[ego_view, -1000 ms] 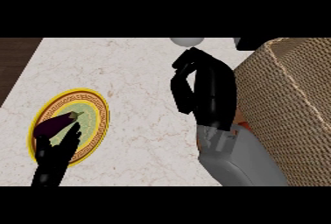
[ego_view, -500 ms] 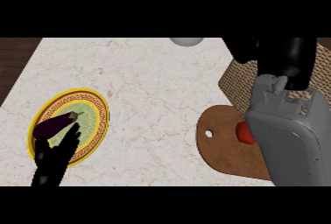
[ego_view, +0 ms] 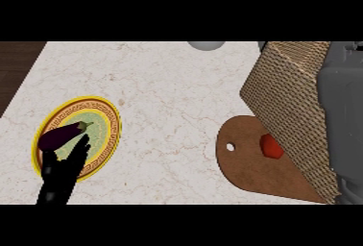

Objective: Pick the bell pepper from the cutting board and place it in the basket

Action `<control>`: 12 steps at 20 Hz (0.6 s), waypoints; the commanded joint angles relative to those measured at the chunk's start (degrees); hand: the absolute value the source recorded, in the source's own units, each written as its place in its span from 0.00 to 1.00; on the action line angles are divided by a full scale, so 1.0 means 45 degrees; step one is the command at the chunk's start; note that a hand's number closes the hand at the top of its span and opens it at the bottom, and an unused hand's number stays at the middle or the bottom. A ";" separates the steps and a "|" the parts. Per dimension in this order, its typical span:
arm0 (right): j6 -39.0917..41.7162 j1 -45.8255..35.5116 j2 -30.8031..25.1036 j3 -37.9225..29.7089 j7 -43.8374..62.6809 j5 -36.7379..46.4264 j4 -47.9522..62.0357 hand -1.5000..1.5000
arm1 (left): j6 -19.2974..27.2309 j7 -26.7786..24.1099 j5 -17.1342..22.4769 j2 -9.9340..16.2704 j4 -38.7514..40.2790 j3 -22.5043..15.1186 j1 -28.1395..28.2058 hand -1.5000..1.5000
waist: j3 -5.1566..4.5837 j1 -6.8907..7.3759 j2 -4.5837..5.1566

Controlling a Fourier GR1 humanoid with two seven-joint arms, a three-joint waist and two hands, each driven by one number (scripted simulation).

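Marble counter (ego_view: 170, 96) seen from above: a red bell pepper (ego_view: 272, 146) lies on a brown cutting board (ego_view: 251, 166) with a hanging hole, right against the woven basket (ego_view: 291, 101), whose wall hides part of it. The pepper is not in the basket. At lower left the robot's black left hand (ego_view: 62, 169) rests over a gold-rimmed plate (ego_view: 106, 120), fingers straight and pointing up, beside a purple eggplant (ego_view: 62, 134) on the plate. The grey right forearm (ego_view: 345, 110) fills the right edge; its hand does not show. A grey round object (ego_view: 206, 45) sits at the counter's far edge. No writing or labels are readable.
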 commanded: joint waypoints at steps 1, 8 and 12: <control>-0.0129 -0.0372 -0.0922 -0.0893 -0.1450 -0.0451 0.1963 1.00 | -0.0448 0.0460 0.0236 0.0225 0.0148 0.0127 0.0410 0.50 | -0.0118 0.0099 0.0101; -0.1776 0.0105 -0.0704 -0.1534 -0.3669 -0.0917 0.4299 1.00 | -0.0168 0.0904 -0.0062 -0.0197 -0.0518 -0.0145 0.0581 0.50 | -0.0110 0.0140 0.0092; -0.2250 -0.0343 -0.1012 -0.2712 -0.4777 -0.2005 0.5877 1.00 | -0.0264 0.0936 -0.0060 -0.0108 0.0456 0.0245 -0.0499 0.50 | -0.0112 0.0125 0.0132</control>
